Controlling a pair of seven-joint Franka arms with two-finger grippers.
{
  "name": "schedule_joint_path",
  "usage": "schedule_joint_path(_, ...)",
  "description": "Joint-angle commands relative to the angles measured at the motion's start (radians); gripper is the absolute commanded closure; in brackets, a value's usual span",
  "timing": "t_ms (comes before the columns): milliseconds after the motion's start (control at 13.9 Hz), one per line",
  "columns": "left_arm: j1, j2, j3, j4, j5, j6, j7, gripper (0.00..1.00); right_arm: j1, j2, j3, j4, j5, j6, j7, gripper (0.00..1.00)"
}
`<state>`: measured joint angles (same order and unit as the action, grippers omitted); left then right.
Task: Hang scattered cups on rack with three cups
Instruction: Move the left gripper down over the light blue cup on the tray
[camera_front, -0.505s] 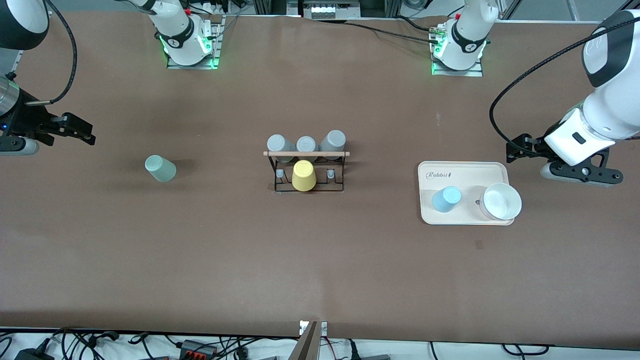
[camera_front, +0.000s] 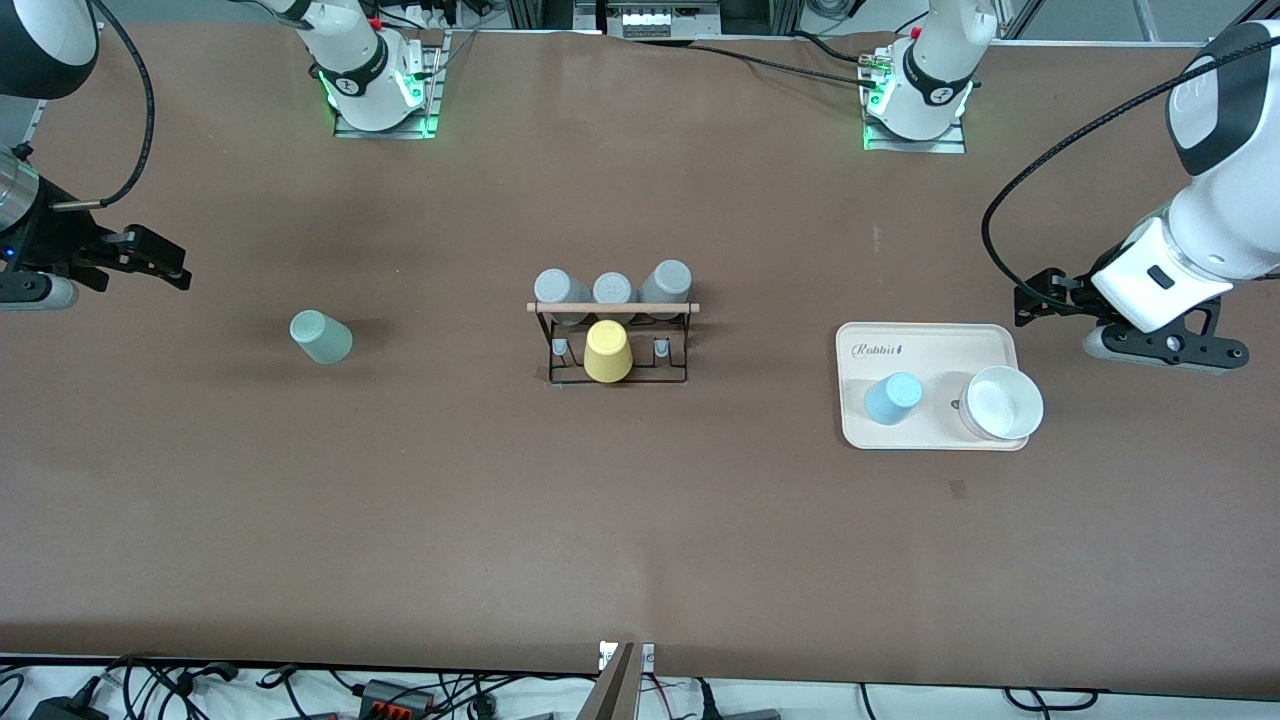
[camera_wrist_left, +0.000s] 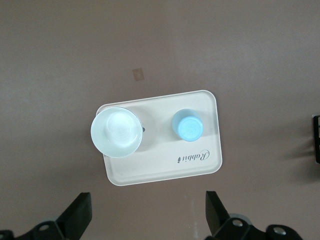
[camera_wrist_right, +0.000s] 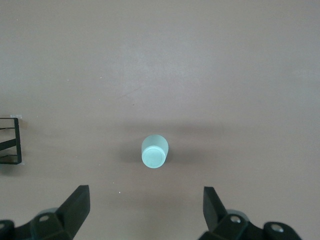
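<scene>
Mint-green cup (camera_front: 321, 337): upside down on the bare desk (camera_front: 640, 520), well apart from the rack toward the right arm's end.
Right claw (camera_front: 160, 262): released, fingers spread wide, in the air over the desk's edge at the right arm's end; the mint-green cup shows between its fingers in the right wrist view.
Rack (camera_front: 612, 335): mid-desk; three grey cups (camera_front: 612, 288) on its farther row, a yellow cup (camera_front: 607, 351) on its nearer side.
Blue cup (camera_front: 892, 397): upside down on the cream tray (camera_front: 930, 345), beside a white bowl (camera_front: 1001, 403), toward the left arm's end from the rack.
Left claw (camera_front: 1030, 300): released, hanging just off the tray's farther corner.
</scene>
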<state>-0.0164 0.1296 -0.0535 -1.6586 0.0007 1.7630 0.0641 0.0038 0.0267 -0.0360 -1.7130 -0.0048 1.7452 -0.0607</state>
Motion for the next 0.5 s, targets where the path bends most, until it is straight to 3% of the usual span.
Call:
schedule_joint_path(0, -0.008, 0.034, 0.001, 0.011, -0.016, 0.024, 0.02, 0.0, 0.008, -0.014, -0.002, -0.011, 0.0, -0.001, -0.018, 0.0)
schedule_joint_path(432, -0.056, 0.266, 0.001, 0.01, -0.011, 0.196, -0.003, 0.0, 0.011, -0.01, 0.002, -0.01, -0.007, 0.007, -0.019, 0.0)
